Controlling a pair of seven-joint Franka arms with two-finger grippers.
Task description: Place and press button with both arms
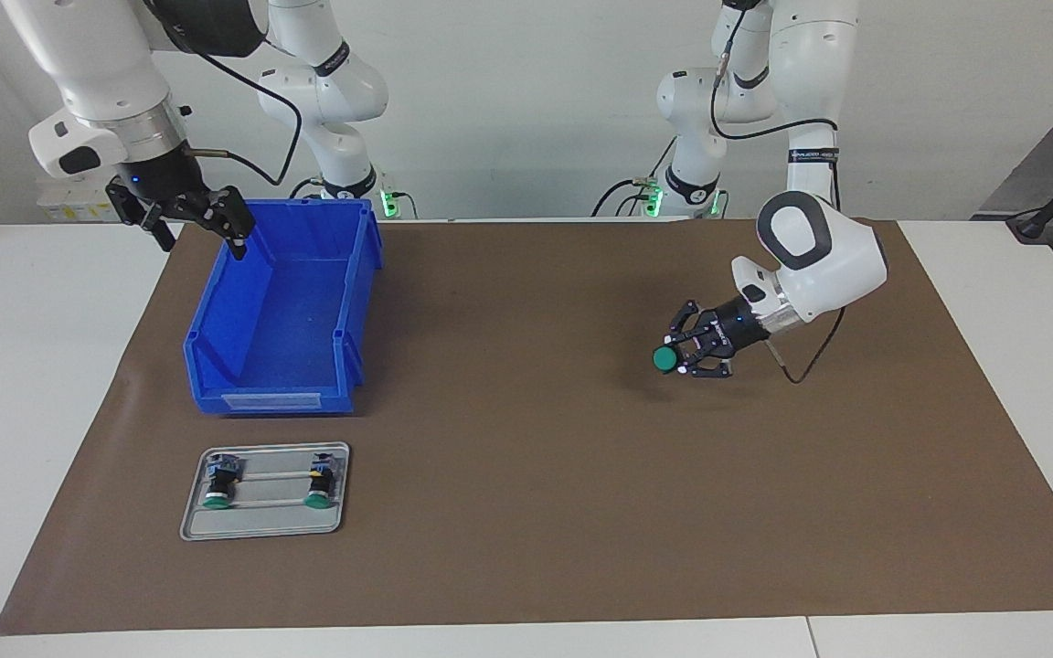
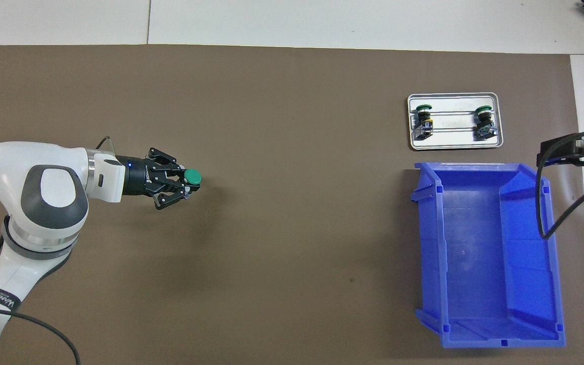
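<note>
While partly hidden in the left jaws [image 1: 684, 355], green-capped button [image 1: 666, 359] gripped; right jaws [image 1: 202, 228] wide, empty.

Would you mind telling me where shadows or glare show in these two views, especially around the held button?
Facing view: a soft shadow lies on the brown mat under the left tool holding the button; the blue bin shades the mat beside it. Overhead view: faint shadow under the button; the metal tray shines pale; the right tool shows only at the edge.
</note>
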